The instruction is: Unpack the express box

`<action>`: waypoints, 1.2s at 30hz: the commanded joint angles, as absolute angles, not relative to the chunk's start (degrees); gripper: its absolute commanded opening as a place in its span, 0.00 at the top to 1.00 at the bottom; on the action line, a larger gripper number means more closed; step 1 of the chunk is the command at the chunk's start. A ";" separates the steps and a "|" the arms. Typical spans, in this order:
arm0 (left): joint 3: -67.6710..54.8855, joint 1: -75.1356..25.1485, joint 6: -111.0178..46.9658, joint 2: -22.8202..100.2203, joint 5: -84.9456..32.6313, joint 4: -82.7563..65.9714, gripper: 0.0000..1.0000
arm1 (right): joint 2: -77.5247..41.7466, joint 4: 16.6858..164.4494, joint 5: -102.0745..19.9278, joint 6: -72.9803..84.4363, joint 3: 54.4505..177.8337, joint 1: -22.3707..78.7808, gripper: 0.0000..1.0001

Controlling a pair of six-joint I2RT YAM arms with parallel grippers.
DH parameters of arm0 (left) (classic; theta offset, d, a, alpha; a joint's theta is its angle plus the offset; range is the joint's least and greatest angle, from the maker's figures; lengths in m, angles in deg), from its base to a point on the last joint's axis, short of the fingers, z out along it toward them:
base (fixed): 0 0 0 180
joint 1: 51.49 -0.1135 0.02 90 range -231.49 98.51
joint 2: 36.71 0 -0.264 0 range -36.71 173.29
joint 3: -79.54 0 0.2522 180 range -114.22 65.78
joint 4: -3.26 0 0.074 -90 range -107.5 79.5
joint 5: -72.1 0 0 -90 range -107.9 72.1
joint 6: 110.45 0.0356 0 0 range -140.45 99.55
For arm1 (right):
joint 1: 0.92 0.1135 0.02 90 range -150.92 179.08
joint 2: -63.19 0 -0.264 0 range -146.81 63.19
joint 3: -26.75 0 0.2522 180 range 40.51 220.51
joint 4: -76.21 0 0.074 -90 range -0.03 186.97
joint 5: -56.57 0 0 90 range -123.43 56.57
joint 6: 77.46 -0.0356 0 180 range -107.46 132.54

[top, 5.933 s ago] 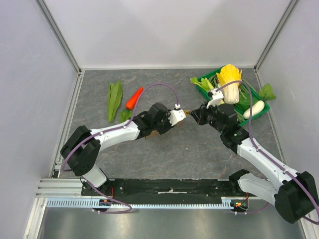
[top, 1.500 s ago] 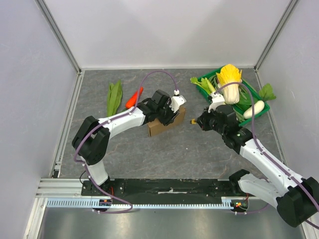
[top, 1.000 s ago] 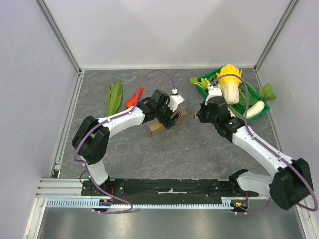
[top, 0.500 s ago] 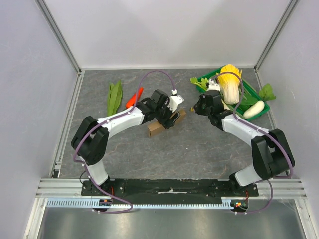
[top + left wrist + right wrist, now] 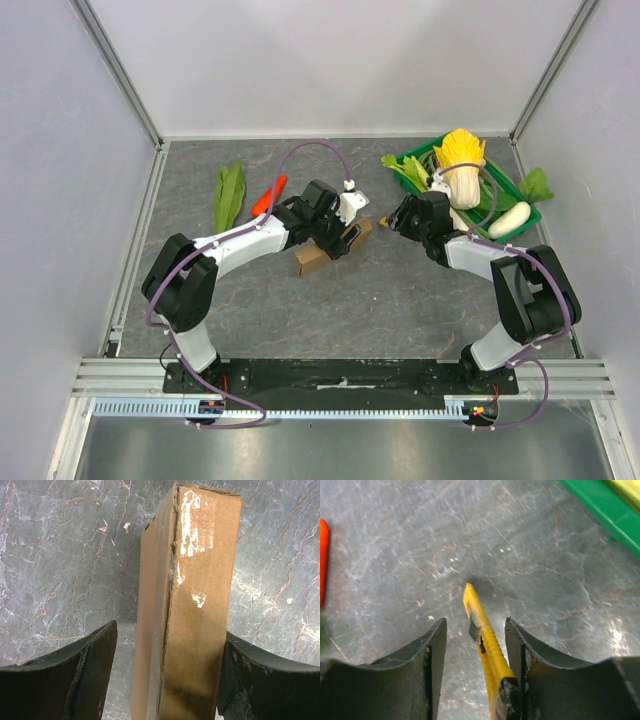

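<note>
The express box (image 5: pixel 318 256) is a thin brown cardboard box standing on its narrow side on the grey table. Up close, the express box (image 5: pixel 192 605) has torn white patches on its top edge. My left gripper (image 5: pixel 349 237) straddles it and is open. In the left wrist view the left gripper (image 5: pixel 170 632) has its left finger clear of the cardboard and its right finger against it. My right gripper (image 5: pixel 398 215) is open just right of the box. A yellow utility knife (image 5: pixel 485 635) lies loose between the right gripper's (image 5: pixel 476 622) fingers, leaning on the right one with its tip on the table.
A green crate (image 5: pixel 516 190) at the back right holds a cabbage (image 5: pixel 460 165) and greens. A white radish (image 5: pixel 508 219) rests on its edge. A carrot (image 5: pixel 268 196) and a leafy green (image 5: pixel 229 197) lie at the back left. Walls close in the table on three sides.
My right gripper moved right, away from the box end, lowered, and opened its jaws around the knife. The left gripper stayed over the box, jaws opened wider.
</note>
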State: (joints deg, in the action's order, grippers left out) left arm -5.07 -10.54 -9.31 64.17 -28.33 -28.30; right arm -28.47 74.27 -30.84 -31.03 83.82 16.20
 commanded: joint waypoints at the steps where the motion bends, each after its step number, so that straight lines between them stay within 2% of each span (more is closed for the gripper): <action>1: -2.60 -10.89 -9.99 64.37 -27.12 -32.56 0.23 | -22.26 77.30 -28.34 -31.14 81.65 16.22 0.39; 9: -4.01 -10.98 -10.34 62.35 -28.52 -33.17 0.22 | -8.63 98.45 -20.88 -24.82 83.66 16.22 0.10; 12: -4.01 -10.89 -10.08 61.21 -30.63 -33.17 0.20 | -5.54 102.18 -21.30 -21.92 85.50 16.13 0.06; 21: 0.56 -10.80 -9.98 56.04 -35.81 -31.24 0.19 | -9.05 98.85 -35.00 -17.95 89.55 16.22 0.04; 23: 1.00 -10.89 -10.77 54.01 -39.49 -30.45 0.17 | -9.84 98.32 -36.32 -17.96 90.16 16.30 0.03; 24: 1.17 -10.89 -11.65 51.47 -40.73 -30.10 0.11 | -10.11 98.32 -36.59 -17.69 90.43 16.22 0.02; 30: 3.72 -10.80 -14.55 43.20 -46.37 -27.72 0.07 | -11.86 97.88 -38.70 -17.52 91.92 16.13 0.02; 34: 6.62 -10.80 -18.76 39.06 -38.40 -26.93 0.07 | -14.41 96.65 -40.46 -17.25 92.53 17.01 0.02; 35: 8.11 -10.80 -22.78 38.79 -30.37 -26.93 0.07 | -15.02 96.48 -40.46 -16.82 92.80 17.44 0.04; 36: 8.99 -10.80 -25.52 38.70 -25.68 -27.45 0.15 | -15.81 96.56 -40.38 -16.55 93.15 18.32 0.06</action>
State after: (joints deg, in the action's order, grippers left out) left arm 4.96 -10.63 -14.77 40.04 -40.46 -28.52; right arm -13.27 98.81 -38.25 -18.18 89.98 16.57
